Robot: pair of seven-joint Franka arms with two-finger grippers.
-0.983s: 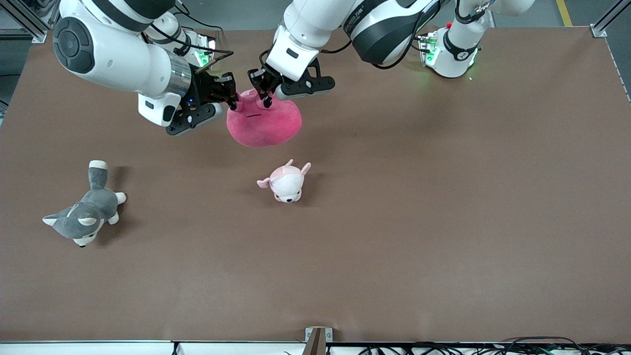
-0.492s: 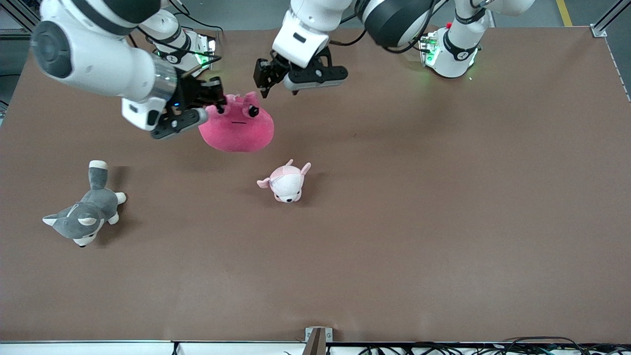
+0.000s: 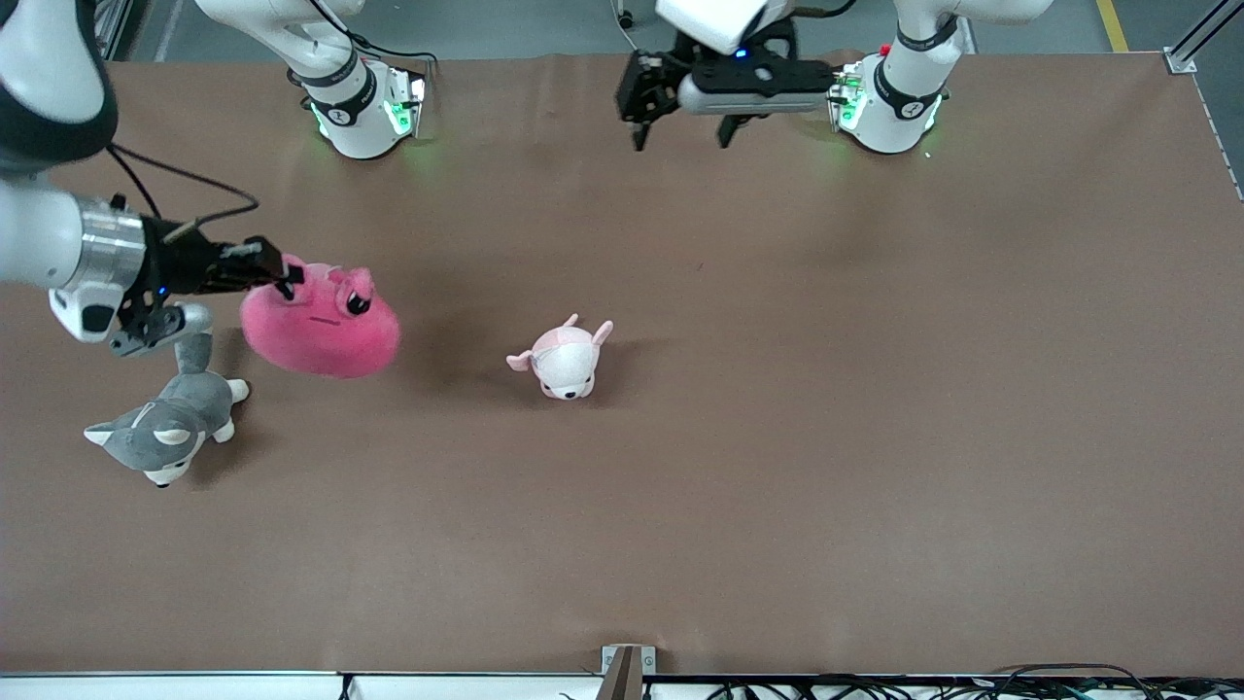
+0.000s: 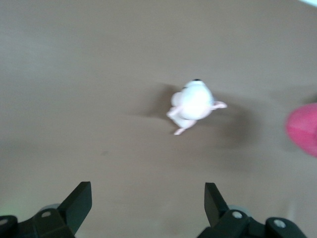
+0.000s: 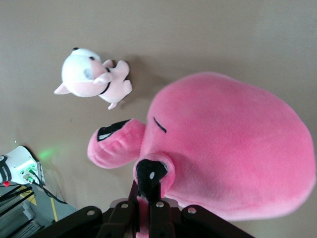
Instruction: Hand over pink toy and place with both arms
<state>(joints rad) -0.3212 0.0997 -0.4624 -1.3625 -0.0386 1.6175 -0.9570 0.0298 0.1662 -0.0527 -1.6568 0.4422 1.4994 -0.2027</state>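
Hot-pink plush, the pink toy [image 3: 321, 327], hangs from the right end effector [image 3: 282, 282], whose fingers are pinched together on a protruding nub at the toy's eye. It is carried over the counter [image 3: 777, 467] at the right arm's end, above and beside the grey husky plush [image 3: 165, 423], its lower edge well clear of the surface. Small pale pink-and-white plush [image 3: 562, 360]: lying on the counter, apart from the pink toy toward the left arm's end. Left end effector [image 3: 680, 117]: empty, fingers spread wide, raised over the counter close to the left arm's base, moving away. Step in hand, by judgement: handover complete, placement under way. Next move calls for lowering the toy onto bare counter clear of the husky, then releasing the pinch.
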